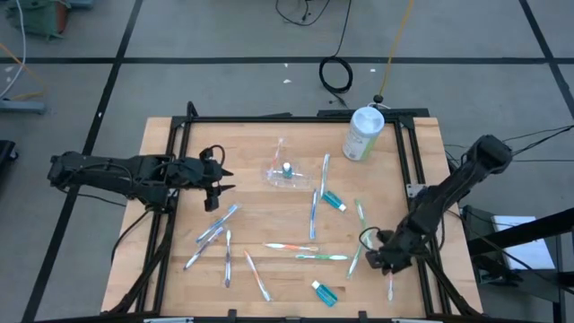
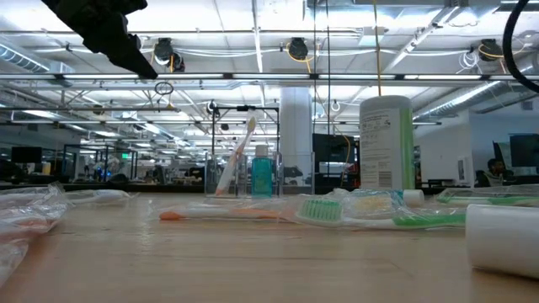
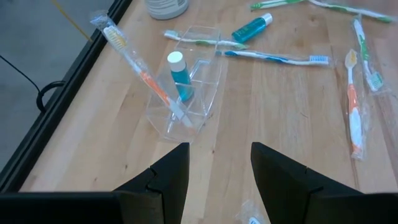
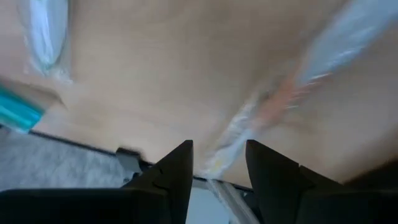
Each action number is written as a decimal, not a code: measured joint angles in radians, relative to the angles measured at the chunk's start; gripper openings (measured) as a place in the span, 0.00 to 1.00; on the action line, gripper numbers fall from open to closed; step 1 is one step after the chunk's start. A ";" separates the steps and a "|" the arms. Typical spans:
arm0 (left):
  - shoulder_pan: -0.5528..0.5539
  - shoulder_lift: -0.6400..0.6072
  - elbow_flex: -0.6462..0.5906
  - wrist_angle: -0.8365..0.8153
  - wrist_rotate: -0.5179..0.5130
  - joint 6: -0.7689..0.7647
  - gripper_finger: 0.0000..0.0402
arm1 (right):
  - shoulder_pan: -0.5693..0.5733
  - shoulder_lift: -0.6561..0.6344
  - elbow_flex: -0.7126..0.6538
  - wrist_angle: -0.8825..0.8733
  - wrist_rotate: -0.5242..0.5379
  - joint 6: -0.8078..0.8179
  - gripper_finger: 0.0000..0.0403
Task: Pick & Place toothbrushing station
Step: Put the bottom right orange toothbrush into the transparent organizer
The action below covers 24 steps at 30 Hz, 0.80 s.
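Observation:
The clear plastic holder point(image 1: 285, 172) stands on the wooden table at far centre. A wrapped orange toothbrush point(image 3: 140, 68) and a small teal bottle point(image 3: 179, 74) stand in its slots; it also shows in the low view point(image 2: 246, 181). My left gripper point(image 1: 224, 179) is open and empty, to the left of the holder and above the table; its fingers point(image 3: 177, 171) point toward it. My right gripper point(image 1: 377, 260) is open and low over the table's near right part. Its fingers stand on either side of one end of a wrapped toothbrush point(image 4: 273, 102); I cannot tell whether they touch it.
A tall white-and-green canister point(image 1: 363, 133) stands at the far right. Several loose toothbrushes point(image 1: 314, 202) and small teal tubes point(image 1: 325, 292) lie across the table's middle and near part. A black frame point(image 1: 179, 135) runs around the tabletop.

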 joint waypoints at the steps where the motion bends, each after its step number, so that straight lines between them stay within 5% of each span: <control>1: 0.000 0.000 0.000 0.000 0.000 0.000 0.44 | 0.002 0.024 0.000 0.029 -0.001 -0.002 0.35; 11: 0.000 0.000 0.000 0.007 0.000 -0.001 0.44 | 0.010 0.127 0.000 0.061 -0.199 0.012 0.35; 24: 0.000 0.000 0.000 0.029 0.000 0.000 0.44 | 0.015 0.147 0.001 0.051 -0.104 -0.003 0.32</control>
